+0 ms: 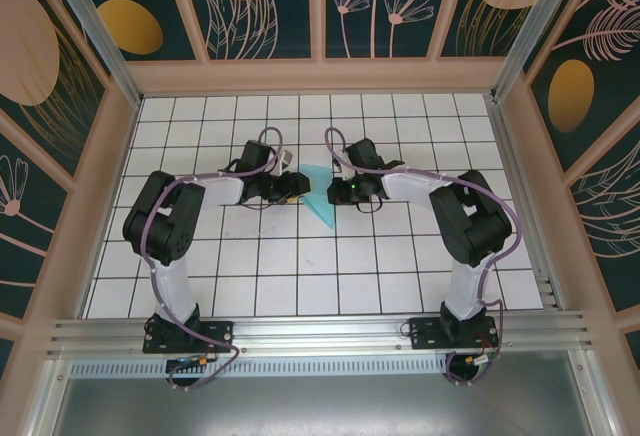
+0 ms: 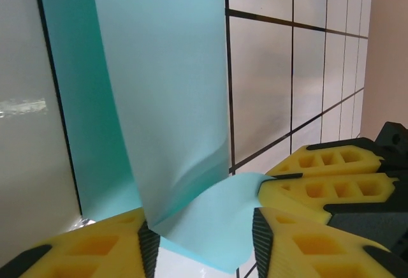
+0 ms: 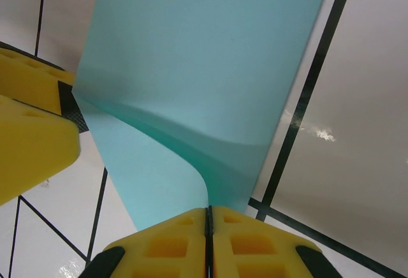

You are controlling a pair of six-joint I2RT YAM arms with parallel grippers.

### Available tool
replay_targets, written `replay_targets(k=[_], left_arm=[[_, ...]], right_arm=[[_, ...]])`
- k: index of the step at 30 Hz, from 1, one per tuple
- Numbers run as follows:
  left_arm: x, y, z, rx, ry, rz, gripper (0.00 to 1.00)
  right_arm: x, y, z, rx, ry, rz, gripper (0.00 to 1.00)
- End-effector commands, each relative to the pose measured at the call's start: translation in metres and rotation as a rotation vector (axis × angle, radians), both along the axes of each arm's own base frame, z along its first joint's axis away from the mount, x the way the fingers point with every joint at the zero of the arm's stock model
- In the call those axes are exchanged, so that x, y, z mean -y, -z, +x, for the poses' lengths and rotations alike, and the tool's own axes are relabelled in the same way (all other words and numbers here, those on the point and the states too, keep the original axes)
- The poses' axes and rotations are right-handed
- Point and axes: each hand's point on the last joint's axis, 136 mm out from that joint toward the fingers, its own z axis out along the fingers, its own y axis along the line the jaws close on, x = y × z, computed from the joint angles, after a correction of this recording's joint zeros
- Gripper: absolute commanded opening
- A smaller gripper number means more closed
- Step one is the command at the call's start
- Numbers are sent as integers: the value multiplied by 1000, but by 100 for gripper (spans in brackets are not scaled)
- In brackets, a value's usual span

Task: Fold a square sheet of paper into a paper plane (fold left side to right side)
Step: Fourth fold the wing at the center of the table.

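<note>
The sheet of paper (image 1: pixel 320 206) is light turquoise and lies as a folded, angular shape on the white grid table between both arms. In the left wrist view one flap of the paper (image 2: pixel 159 87) stands up and a curled lower flap hangs between the pads of my left gripper (image 2: pixel 204 236), whose jaws stand apart and do not pinch it. The right gripper's yellow fingers (image 2: pixel 331 192) clamp that flap's corner. My right gripper (image 3: pixel 207 211) is shut on the paper's (image 3: pixel 204 61) near edge, lifting it in a curve. The left gripper's finger (image 3: pixel 32 138) sits at the left.
The white tiled table (image 1: pixel 300 276) stretches around the paper, walled by a wooden frame (image 1: pixel 320 76) with patterned panels. Both arm bases are bolted at the near rail (image 1: pixel 320 331). The two grippers (image 1: pixel 297 188) (image 1: pixel 338 192) are close together over the paper.
</note>
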Motion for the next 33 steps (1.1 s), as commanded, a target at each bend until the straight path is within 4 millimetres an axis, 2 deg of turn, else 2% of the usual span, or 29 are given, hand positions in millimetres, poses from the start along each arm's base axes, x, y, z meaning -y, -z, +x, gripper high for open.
replay_targets(k=[1,4,7,12,16,21,25,28,33], left_arm=[[8,-1,4,-4,9,-9,40],[9,-2,6,-3,8,-11,28],[9,-5,6,-4,-1,-13,18],[10,-11,6,4,-6,-15,14],[10,-14,6,9,-6,-17,14],[11,-16,5,10,-3,-20,14],[12,-18,4,10,-2,-24,14],[12,-19,4,9,-2,-22,14],[12,-18,4,9,-3,-18,14]], right_arm=[[3,5,5,-5,7,-20,11],[5,1,7,9,16,-26,14],[12,-11,10,63,40,-42,24],[29,-35,9,199,85,-131,39],[24,-40,-7,287,65,-226,48],[0,-33,-24,365,23,-295,53],[-17,-21,-28,380,-8,-336,54],[-24,-14,-29,387,-28,-366,54],[-24,1,-32,372,-44,-404,54]])
